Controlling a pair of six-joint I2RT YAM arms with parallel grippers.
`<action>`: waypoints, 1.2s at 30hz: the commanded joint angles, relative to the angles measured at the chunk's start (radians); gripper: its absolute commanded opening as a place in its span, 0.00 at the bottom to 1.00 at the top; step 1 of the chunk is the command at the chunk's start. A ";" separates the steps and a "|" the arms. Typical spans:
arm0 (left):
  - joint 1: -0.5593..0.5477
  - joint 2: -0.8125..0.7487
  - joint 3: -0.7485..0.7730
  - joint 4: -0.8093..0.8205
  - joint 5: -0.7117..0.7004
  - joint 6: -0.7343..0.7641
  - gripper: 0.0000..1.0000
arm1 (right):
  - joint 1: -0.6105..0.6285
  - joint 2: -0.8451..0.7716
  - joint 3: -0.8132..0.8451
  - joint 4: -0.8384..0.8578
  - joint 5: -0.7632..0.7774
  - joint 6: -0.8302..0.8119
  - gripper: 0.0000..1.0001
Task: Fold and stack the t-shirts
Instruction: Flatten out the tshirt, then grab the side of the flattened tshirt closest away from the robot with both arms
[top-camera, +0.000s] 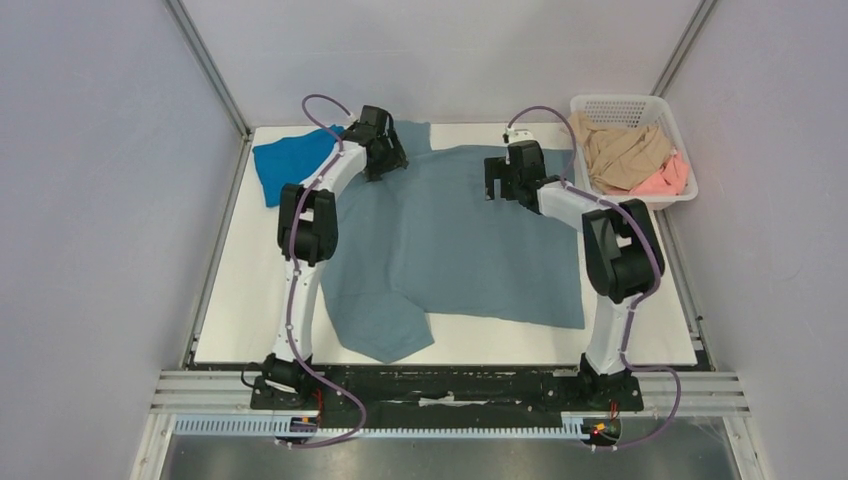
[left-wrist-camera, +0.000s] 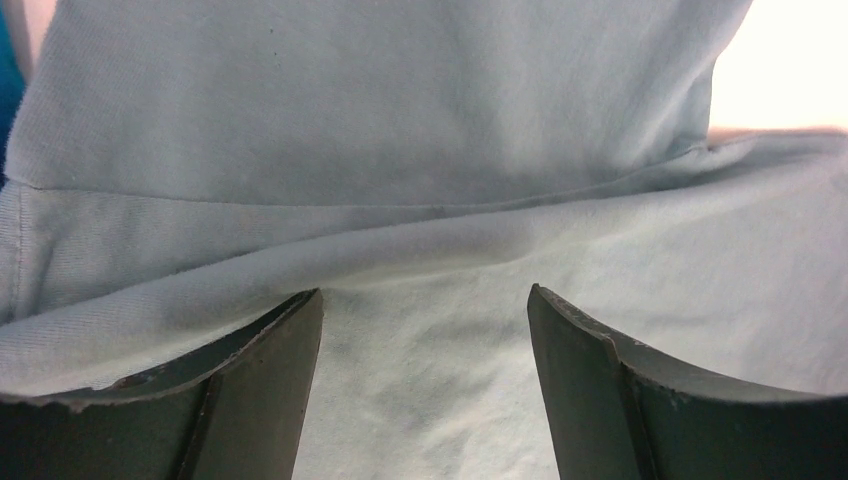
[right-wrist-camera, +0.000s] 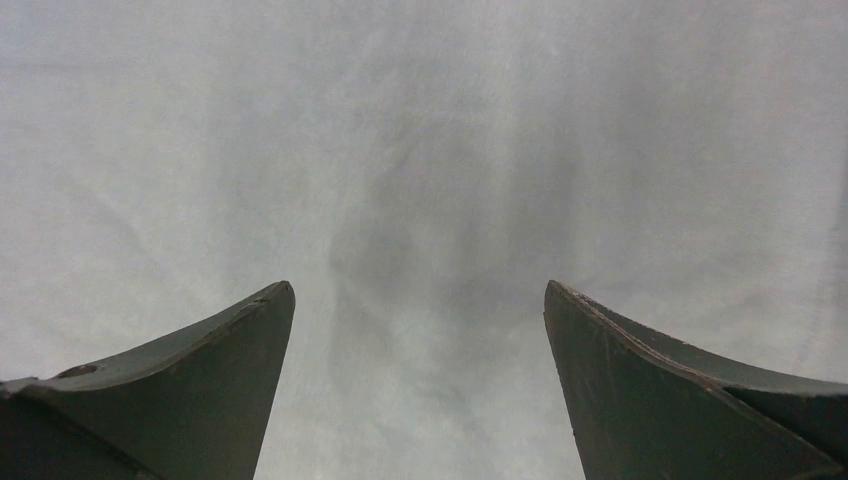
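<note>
Top external view: a large grey-blue t-shirt (top-camera: 450, 240) lies spread across the middle of the white counter (top-camera: 250, 300), one sleeve reaching toward 7 o'clock. A bright blue t-shirt (top-camera: 290, 160) lies folded at 10 o'clock, touching the grey-blue one. At 2 o'clock a white basket (top-camera: 620, 105) holds a tan shirt (top-camera: 620, 155) and a pink shirt (top-camera: 665, 178). The left claw (top-camera: 385, 165) sits at the shirt's far-left edge, and the right claw (top-camera: 500, 180) is over its far-right part.

Left wrist view: the left claw (left-wrist-camera: 425, 300) has its fingers apart, with nothing clamped. A raised fold of grey-blue cloth crosses just beyond the tips.

Right wrist view: the right claw (right-wrist-camera: 420, 290) stands wide apart above flat grey-blue cloth and holds nothing.
</note>
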 joint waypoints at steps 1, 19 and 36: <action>-0.040 -0.149 -0.083 -0.069 0.008 0.082 0.81 | 0.011 -0.275 -0.144 0.061 -0.016 0.026 0.98; -0.582 -1.343 -1.383 -0.141 -0.331 -0.306 0.80 | 0.006 -1.065 -0.882 0.176 -0.157 0.246 0.98; -0.867 -1.381 -1.618 -0.172 -0.251 -0.581 0.60 | 0.006 -1.104 -0.955 0.150 -0.116 0.247 0.98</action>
